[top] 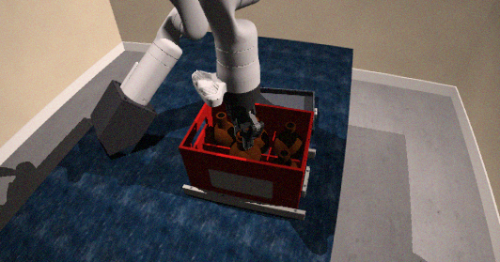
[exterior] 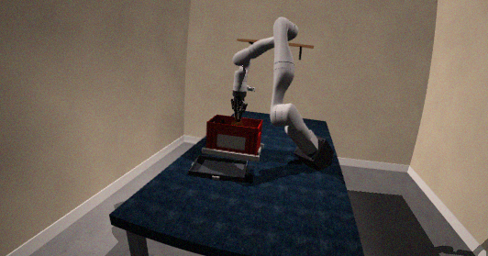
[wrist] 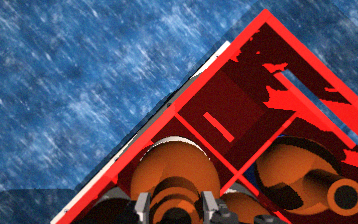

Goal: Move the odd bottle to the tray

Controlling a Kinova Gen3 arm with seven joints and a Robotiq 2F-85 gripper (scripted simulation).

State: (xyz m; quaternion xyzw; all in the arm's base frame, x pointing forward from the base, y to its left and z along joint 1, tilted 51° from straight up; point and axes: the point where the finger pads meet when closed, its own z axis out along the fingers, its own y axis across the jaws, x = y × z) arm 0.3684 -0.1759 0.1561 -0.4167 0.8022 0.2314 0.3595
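The gripper [top: 247,142] [exterior: 238,118] [wrist: 176,206] points down into the red crate [top: 197,163] [exterior: 211,137] [wrist: 266,16]. It is shut on the neck of an orange-brown bottle [top: 245,156] [wrist: 175,160] near the crate's front wall in the top view. This bottle is upright and looks raised a little, its lower part still inside the crate. Other bottles stand at the back left [top: 221,131], back right [top: 290,141] and front right [top: 283,159]; one more is partly hidden behind the fingers. Neck thickness differences cannot be told. The dark tray [top: 292,100] [exterior: 220,166] holds no bottle.
The crate's walls and thin red dividers surround the held bottle. A white bar [top: 235,201] [exterior: 229,153] runs along the crate's lower side. The tray lies beside the crate, partly hidden by it in the top view. The robot's dark base [top: 123,121] [exterior: 321,154] stands on the blue table.
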